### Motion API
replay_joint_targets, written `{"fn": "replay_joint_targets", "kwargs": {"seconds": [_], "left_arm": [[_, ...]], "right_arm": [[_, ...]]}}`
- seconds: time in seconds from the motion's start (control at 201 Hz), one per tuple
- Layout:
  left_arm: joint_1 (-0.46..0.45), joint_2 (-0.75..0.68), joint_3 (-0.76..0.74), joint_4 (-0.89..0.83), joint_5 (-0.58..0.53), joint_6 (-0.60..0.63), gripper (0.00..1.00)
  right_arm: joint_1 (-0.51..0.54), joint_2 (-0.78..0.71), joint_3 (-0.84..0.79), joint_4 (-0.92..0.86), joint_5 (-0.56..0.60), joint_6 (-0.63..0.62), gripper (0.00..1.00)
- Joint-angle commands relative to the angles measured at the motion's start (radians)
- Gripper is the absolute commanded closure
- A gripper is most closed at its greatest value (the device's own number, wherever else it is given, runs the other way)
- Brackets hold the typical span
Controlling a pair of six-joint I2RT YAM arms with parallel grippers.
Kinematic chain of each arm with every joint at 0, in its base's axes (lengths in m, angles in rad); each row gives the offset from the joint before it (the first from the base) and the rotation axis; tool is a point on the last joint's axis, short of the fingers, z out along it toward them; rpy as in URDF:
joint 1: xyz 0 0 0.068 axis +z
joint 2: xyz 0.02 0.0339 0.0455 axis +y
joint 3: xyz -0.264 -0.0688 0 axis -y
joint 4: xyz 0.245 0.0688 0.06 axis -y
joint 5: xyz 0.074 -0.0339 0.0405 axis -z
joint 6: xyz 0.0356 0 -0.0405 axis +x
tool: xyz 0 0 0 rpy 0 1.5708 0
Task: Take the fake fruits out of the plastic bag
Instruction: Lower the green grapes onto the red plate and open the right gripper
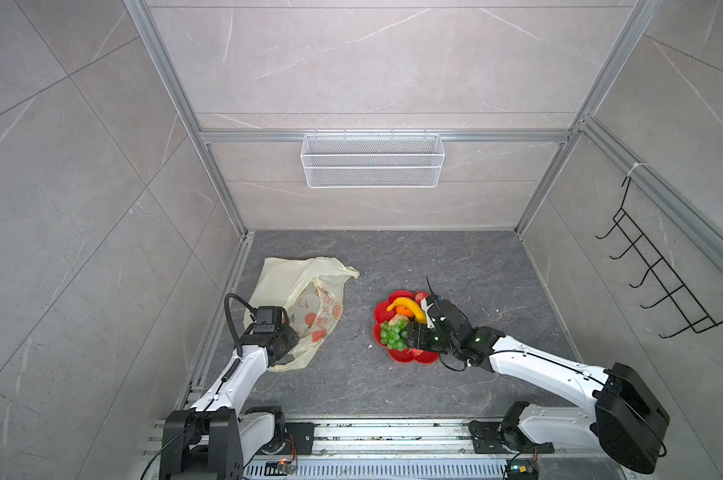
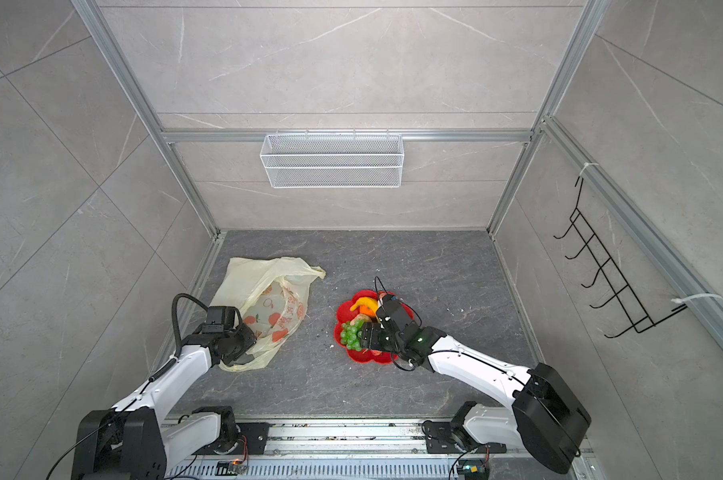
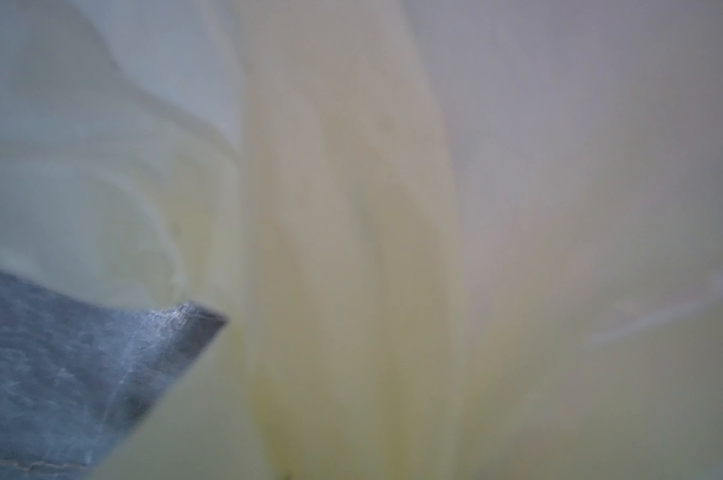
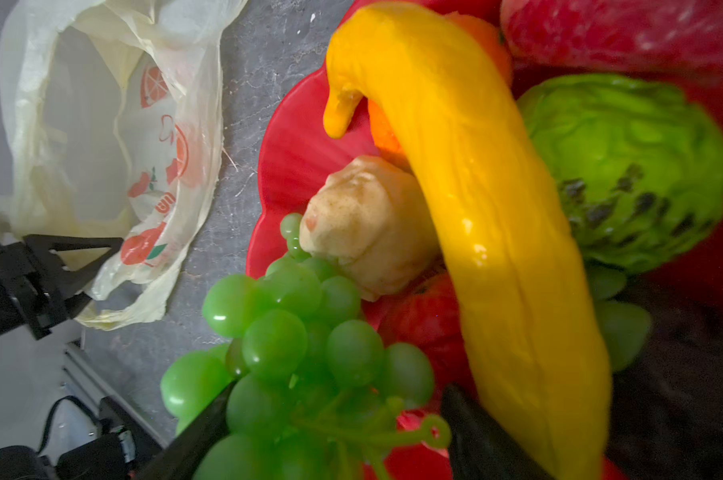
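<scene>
Fruits (image 1: pixel 405 307) are lying heaped on a red plate (image 1: pixel 405 358) right of the tabletop's (image 1: pixel 393 257) middle in both top views; the bag (image 1: pixel 285 278) is sprawling by the left edge, with the left jaws clenching its near handle. Bag film is filling the left wrist view. In the right wrist view, the right jaws are standing released astride the grapes' (image 4: pixel 276 336) stem, beside the banana (image 4: pixel 476 208).

Soft even light; close plastic bag (image 3: pixel 351 208) unfocused.
</scene>
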Motion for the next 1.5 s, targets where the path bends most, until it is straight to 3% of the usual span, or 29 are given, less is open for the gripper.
{"fn": "replay_joint_targets", "kwargs": {"seconds": [0.0,0.154,0.433,0.642,1.035,1.229,1.493], "left_arm": [[0.002,0.003,0.022,0.010,0.003,0.025,0.63],[0.002,0.005,0.022,0.011,0.004,0.024,0.63],[0.001,0.006,0.023,0.009,-0.002,0.026,0.63],[0.000,0.010,0.023,0.009,0.001,0.030,0.63],[0.000,0.011,0.025,0.012,0.003,0.029,0.63],[-0.006,0.020,0.028,0.015,0.014,0.037,0.63],[-0.020,0.034,0.034,0.022,0.019,0.043,0.63]], "right_arm": [[-0.032,-0.015,-0.037,0.106,-0.087,0.068,0.22],[-0.071,-0.030,-0.080,0.179,-0.137,0.107,0.22],[-0.097,-0.051,-0.122,0.265,-0.163,0.156,0.10],[-0.106,-0.008,-0.159,0.382,-0.172,0.265,0.07],[-0.108,-0.025,-0.197,0.399,-0.089,0.357,0.05],[-0.106,-0.086,-0.156,0.286,-0.043,0.305,0.06],[-0.103,-0.204,-0.051,-0.015,0.003,0.100,0.09]]}}
